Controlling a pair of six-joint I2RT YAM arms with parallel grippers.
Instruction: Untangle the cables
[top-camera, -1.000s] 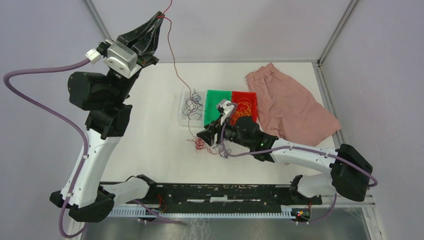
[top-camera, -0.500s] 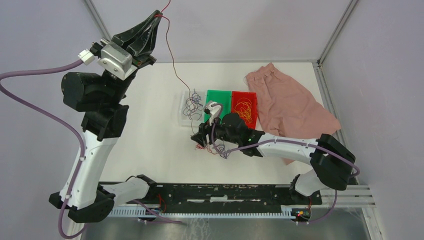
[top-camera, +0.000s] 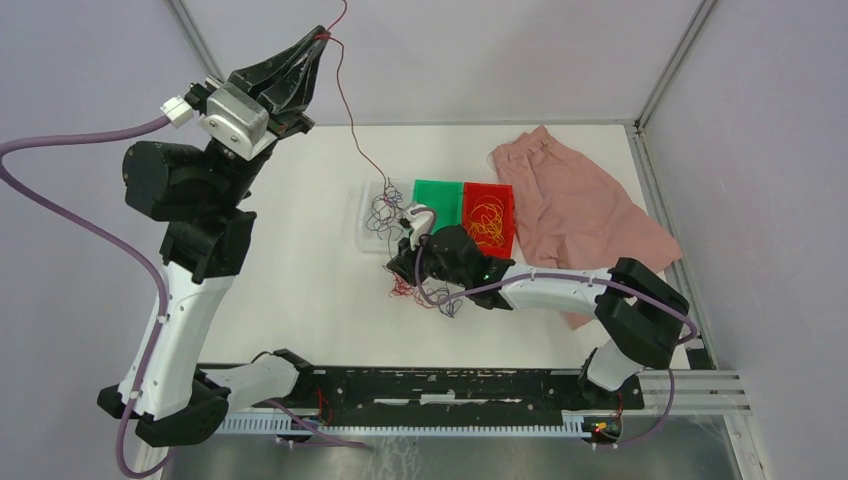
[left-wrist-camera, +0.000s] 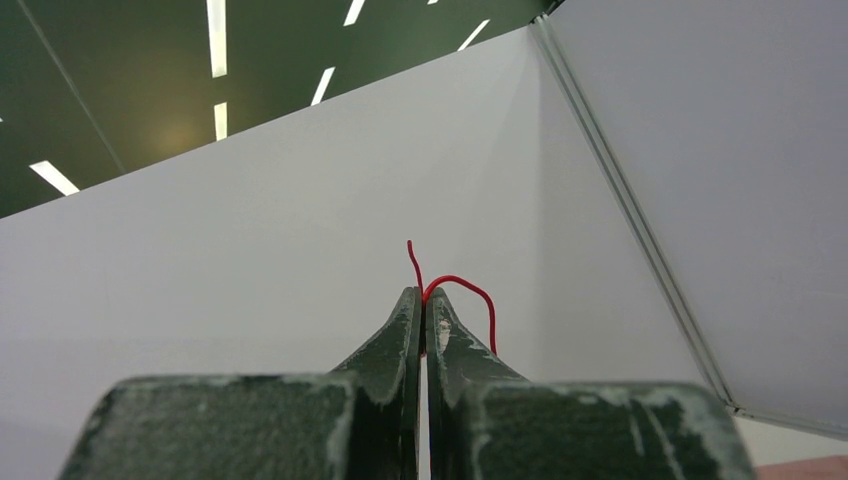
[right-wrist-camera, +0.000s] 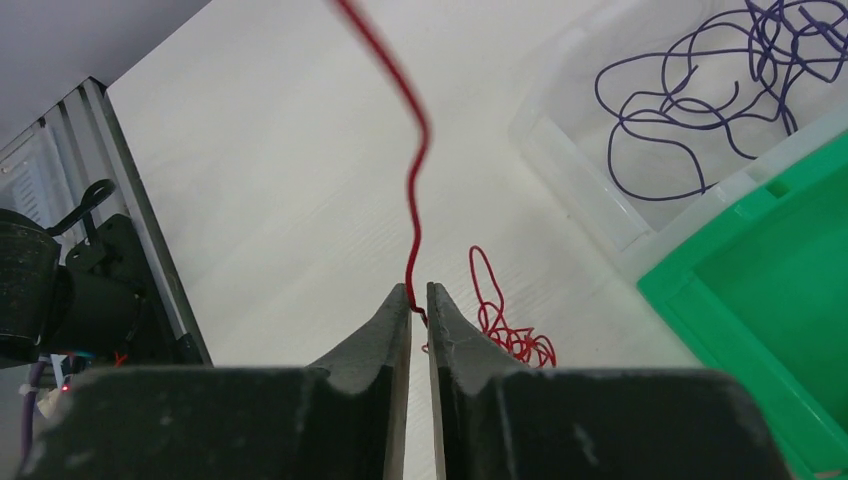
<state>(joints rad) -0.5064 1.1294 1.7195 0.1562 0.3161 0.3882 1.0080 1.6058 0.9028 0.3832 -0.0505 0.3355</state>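
Left fingers (left-wrist-camera: 408, 306) way up high are pinching the red cable (right-wrist-camera: 413, 230) by its end. It runs straight down to the right fingers (right-wrist-camera: 400, 310), which sit low by the red knot (right-wrist-camera: 510, 342) on the surface (right-wrist-camera: 260, 170). They're nearly closed around it, can't tell if they're gripping.

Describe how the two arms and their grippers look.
The left arm and right arm have white shells and black joints, each trailed by a thick lilac cable. The left gripper and right gripper have dark, wedge-shaped fingers with pale scuffing.
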